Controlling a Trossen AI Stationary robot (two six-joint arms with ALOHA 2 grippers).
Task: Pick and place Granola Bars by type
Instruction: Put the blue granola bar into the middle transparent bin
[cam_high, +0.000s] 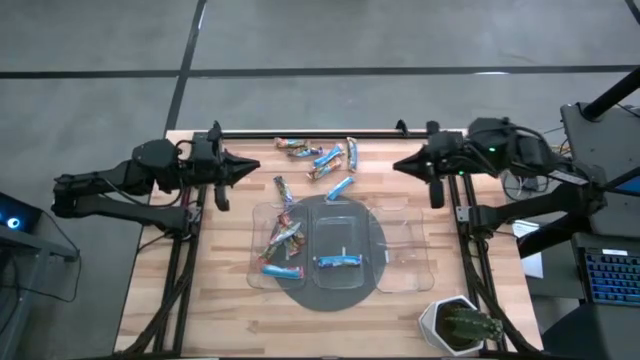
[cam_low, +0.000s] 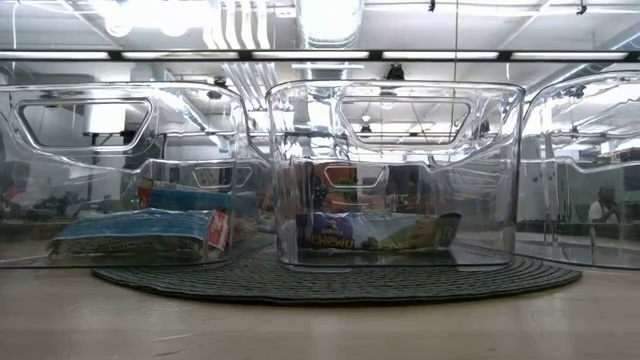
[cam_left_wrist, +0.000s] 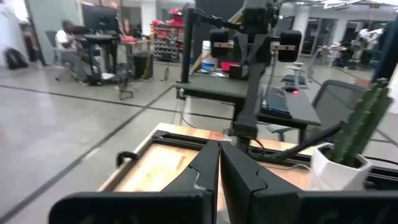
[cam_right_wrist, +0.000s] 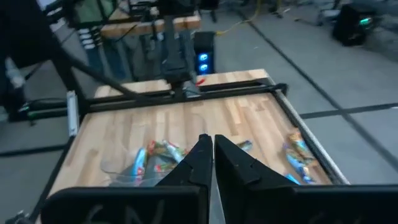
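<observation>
Loose granola bars (cam_high: 328, 158) in blue, orange-brown and multicoloured wrappers lie flat on the wood near the table's far edge, and some show in the right wrist view (cam_right_wrist: 299, 154). Three clear trays stand side by side on a dark round mat. The left tray (cam_high: 256, 240) holds several bars (cam_low: 140, 235). One blue bar (cam_high: 338, 263) lies in the middle tray (cam_high: 345, 215). My left gripper (cam_high: 255, 167) hovers shut at the table's left side. My right gripper (cam_high: 397, 166) hovers shut at the right side. Both are above the wood, clear of the bars.
The right tray (cam_high: 405, 245) shows no bars. The dark mat (cam_high: 330, 292) lies under the trays. A potted cactus (cam_high: 460, 325) stands at the near right corner. A black rail (cam_high: 300, 133) runs along the far edge. People sit in the room beyond.
</observation>
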